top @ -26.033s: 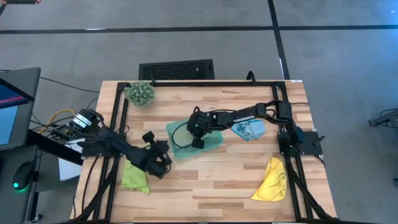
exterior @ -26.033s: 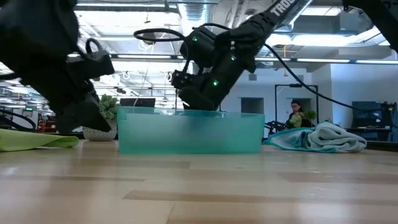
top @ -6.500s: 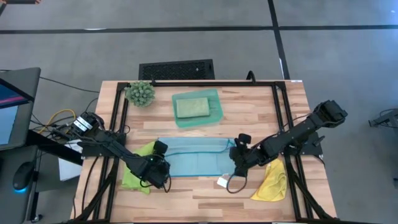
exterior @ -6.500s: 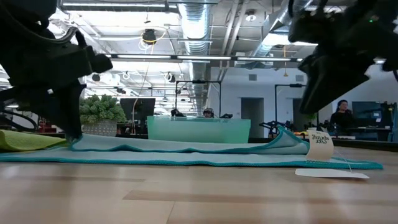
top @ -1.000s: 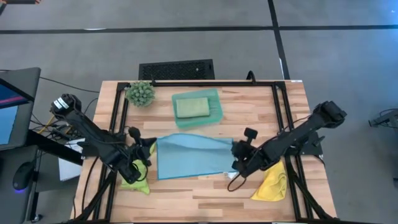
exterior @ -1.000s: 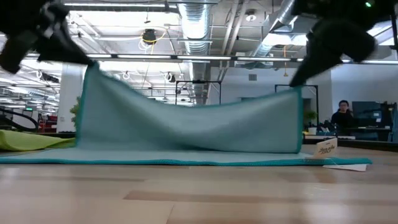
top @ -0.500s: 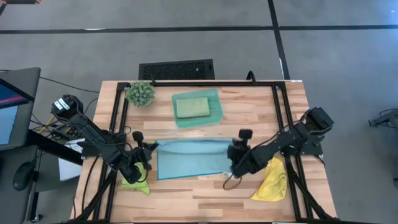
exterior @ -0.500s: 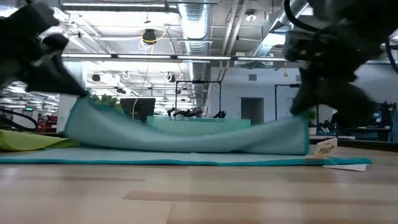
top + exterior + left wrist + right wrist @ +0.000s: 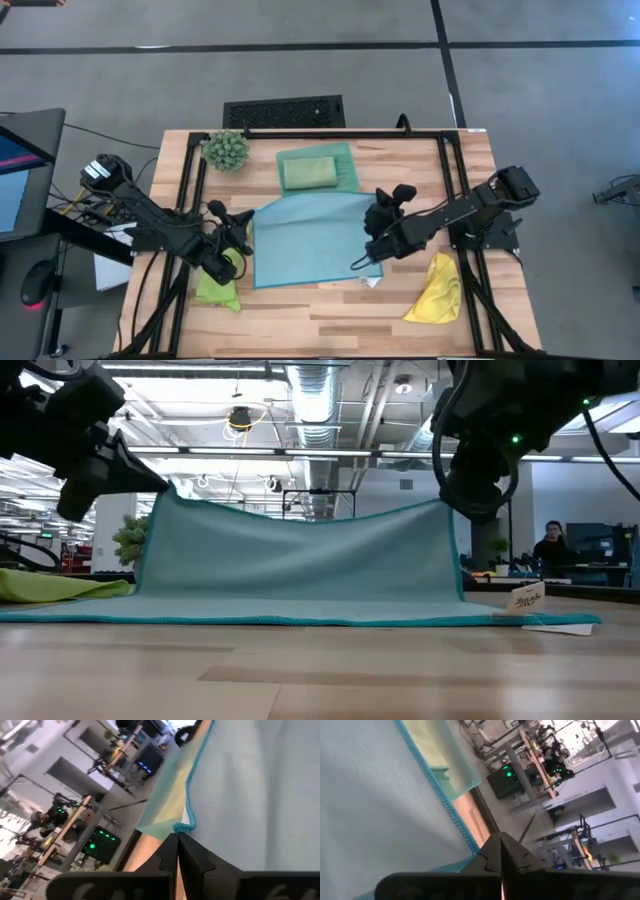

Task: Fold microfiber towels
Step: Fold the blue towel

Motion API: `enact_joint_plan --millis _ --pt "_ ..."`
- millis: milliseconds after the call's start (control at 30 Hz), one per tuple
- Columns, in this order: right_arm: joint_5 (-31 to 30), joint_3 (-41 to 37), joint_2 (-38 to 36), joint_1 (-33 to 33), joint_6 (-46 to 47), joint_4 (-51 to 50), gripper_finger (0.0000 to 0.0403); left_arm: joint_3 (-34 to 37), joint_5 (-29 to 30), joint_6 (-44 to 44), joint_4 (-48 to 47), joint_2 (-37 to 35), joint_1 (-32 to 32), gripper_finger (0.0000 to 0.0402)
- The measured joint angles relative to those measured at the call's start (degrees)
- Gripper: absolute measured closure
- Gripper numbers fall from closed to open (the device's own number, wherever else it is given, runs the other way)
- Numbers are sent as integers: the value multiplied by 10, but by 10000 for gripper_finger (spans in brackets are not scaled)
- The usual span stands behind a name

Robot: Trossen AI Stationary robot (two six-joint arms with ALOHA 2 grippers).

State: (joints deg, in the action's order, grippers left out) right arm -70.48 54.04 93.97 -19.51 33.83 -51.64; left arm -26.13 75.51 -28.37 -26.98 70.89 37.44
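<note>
- The light blue towel lies spread at the middle of the table. Its long axis runs left to right, its near edge rests on the wood, and its far edge is lifted into an upright sheet.
- The left gripper is clamped on the far-left corner and the right gripper on the far-right one, jaws pressed together on the cloth. I judge the first fold is only half made.
- One pale sage green towel sits folded in the teal tray at the far side: done.
- The yellow towel lies crumpled at the near right, unfolded.
- The lime green towel lies bunched at the near left, also left to do.
</note>
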Motion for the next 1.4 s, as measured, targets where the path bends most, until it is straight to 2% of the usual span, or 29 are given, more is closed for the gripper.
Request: enact_joint_plan --millis 100,333,467,600,800,967,1100,1233,1400 --pt "50 0 0 -25 -24 0 390 0 -76 13 1 0 6 401" --pt "227 0 0 -97 -39 4 393 0 -275 26 39 0 24 401" --pt "328 0 0 -132 -39 51 391 0 -332 19 66 0 35 401" --pt "402 0 0 -149 -72 102 387 0 -390 16 94 0 41 401" --pt "434 0 0 -150 -88 115 391 0 -445 11 122 0 43 401" --pt "416 0 0 -150 -89 113 390 0 -445 23 137 0 44 401" --pt "372 0 -7 -155 -77 125 393 0 -409 19 140 0 46 401" --pt "403 0 -7 -156 -86 138 393 0 -403 9 145 0 56 401" --pt "408 0 -7 -167 -62 129 392 -1 -328 -20 140 0 93 401"
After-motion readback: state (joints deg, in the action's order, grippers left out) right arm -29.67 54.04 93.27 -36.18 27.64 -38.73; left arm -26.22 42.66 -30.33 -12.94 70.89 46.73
